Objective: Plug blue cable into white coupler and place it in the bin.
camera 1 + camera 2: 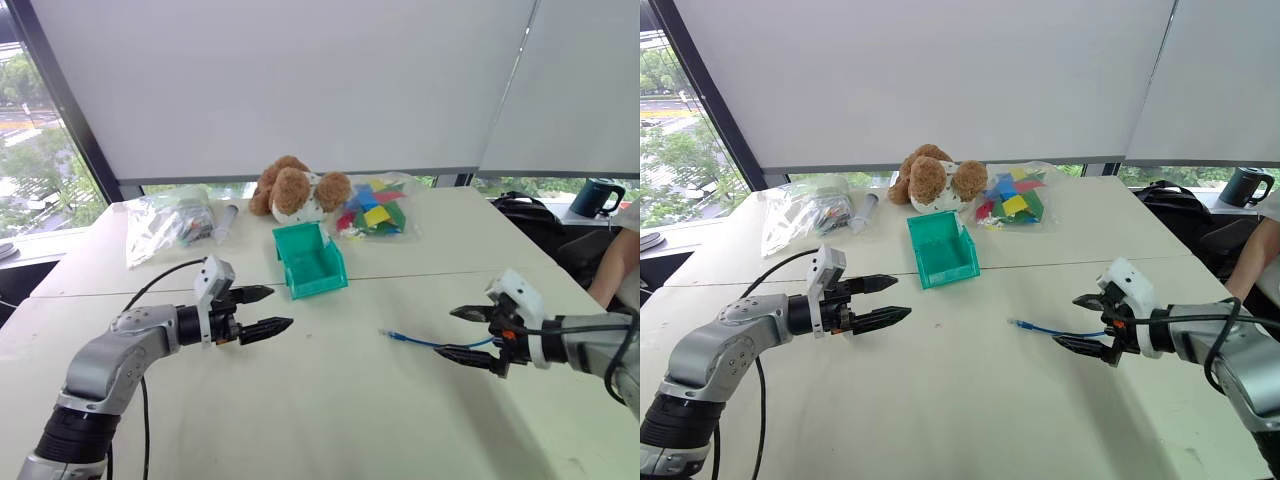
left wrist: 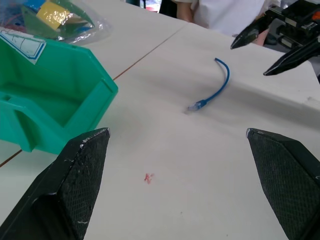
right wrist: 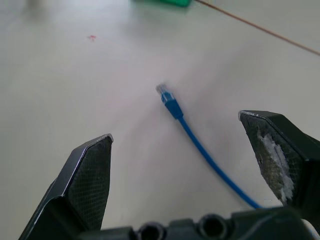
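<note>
Blue cable [image 1: 425,341] lies loose on bench [image 1: 330,420], centre-right; your right gripper [image 1: 466,333] straddles it, fingers wide, ready to pinch. Left gripper [image 1: 265,310] fingers wide, empty.

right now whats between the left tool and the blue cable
Only bare tabletop with a small red mark lies between the open left tool and the blue cable, seen in the left wrist view.
</note>
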